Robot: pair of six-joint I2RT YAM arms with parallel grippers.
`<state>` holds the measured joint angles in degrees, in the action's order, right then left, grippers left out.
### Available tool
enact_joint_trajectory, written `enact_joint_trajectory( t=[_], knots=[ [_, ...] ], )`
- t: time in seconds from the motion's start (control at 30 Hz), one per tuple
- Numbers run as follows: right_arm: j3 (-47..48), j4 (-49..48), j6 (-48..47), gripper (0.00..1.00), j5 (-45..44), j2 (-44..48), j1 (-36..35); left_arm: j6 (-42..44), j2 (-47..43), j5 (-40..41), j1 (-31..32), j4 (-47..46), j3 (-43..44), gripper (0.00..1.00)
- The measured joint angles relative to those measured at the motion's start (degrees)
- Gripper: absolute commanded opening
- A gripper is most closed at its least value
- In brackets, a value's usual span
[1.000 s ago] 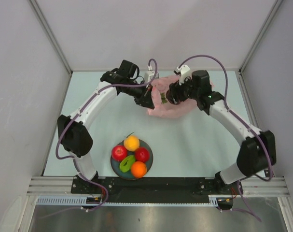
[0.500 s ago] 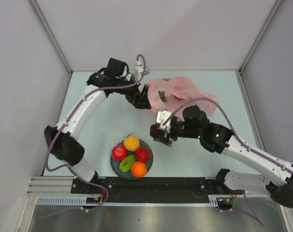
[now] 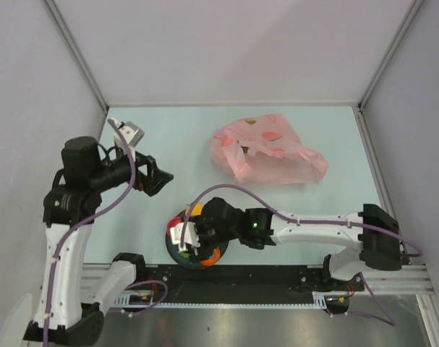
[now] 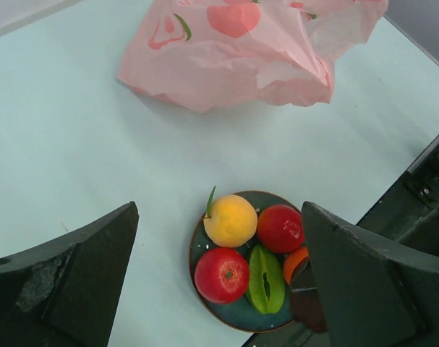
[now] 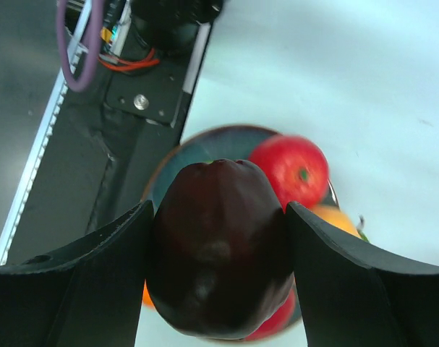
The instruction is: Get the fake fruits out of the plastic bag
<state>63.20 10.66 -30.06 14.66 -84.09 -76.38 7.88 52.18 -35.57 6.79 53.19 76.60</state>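
Across the pale counter we find the right tool part open and gripping a dark maroon fruit directly above the plate, so release should go straight down, while the left tool, spread wide and empty, hangs nearer the plastic bag.

Bare table between plastic bag and loaded plate

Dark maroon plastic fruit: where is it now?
Right wrist view: the dark maroon plastic fruit is held in the right tool, above the dark round plate.
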Motion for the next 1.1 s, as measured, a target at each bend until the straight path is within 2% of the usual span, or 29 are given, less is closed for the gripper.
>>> enact_joint_trajectory(
  t=[0.17, 0.5, 1.1],
  knots=[
    [2.7, -3.1, -1.2, 0.52, 0.2, -6.3, -3.0, -0.9, -5.7, -1.2, -3.7, 0.1, -2.6, 1.0],
    [3.2, -5.0, -2.3, 0.53, 0.0, -10.3, -8.7, -3.5, -7.0, -5.0, -5.6, 0.1, -4.1, 1.0],
    [3.3, -7.3, -8.2, 0.51, -4.4, -16.1, -9.8, -5.4, -10.1, -9.9, -6.1, 0.1, -5.0, 1.0]
  ],
)
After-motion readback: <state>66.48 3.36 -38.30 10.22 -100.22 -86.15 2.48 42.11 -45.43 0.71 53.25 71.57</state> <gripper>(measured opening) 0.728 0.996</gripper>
